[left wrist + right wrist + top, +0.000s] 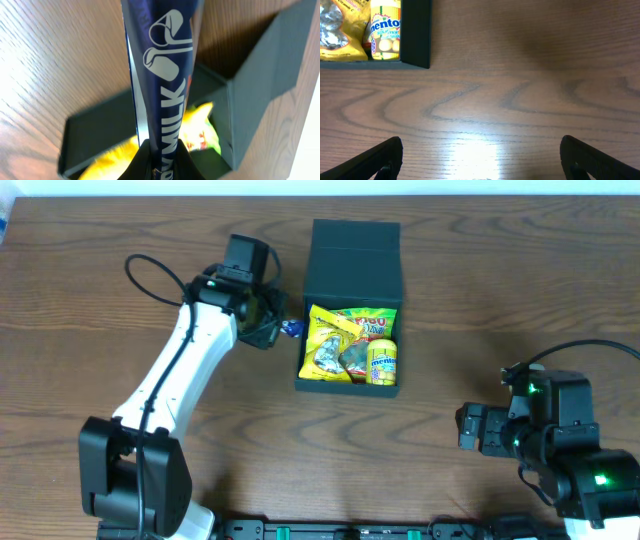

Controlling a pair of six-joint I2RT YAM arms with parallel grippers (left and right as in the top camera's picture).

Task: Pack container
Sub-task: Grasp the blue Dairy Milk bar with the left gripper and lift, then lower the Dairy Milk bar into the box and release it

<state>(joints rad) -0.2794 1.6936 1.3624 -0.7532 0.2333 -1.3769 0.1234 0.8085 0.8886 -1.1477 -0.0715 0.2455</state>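
1. Overhead: the container [303, 358] sat midway along the table [520, 280], toward the far edge. Its lid [355, 255] was thrown open toward that edge, and yellow snack bags [328, 345] and a Mentos tube [383, 362] lay inside. The left arm [185, 370] stretched diagonally from the near-left corner, with the left gripper [272, 325] just beside the container's left wall and a dark blue packet [291, 329] at its tip. The right arm [565, 430] was folded by the near-right corner, and the right gripper [466, 428] pointed left, well apart from the container
2. Left wrist: the left gripper was clamped on the dark blue packet, which bore white "MILK" lettering. The open container and yellow snack bags showed behind it
3. Right wrist: the right gripper's fingers [385, 157] stood wide apart over bare wood, holding nothing. The container's corner and the Mentos tube showed at upper left
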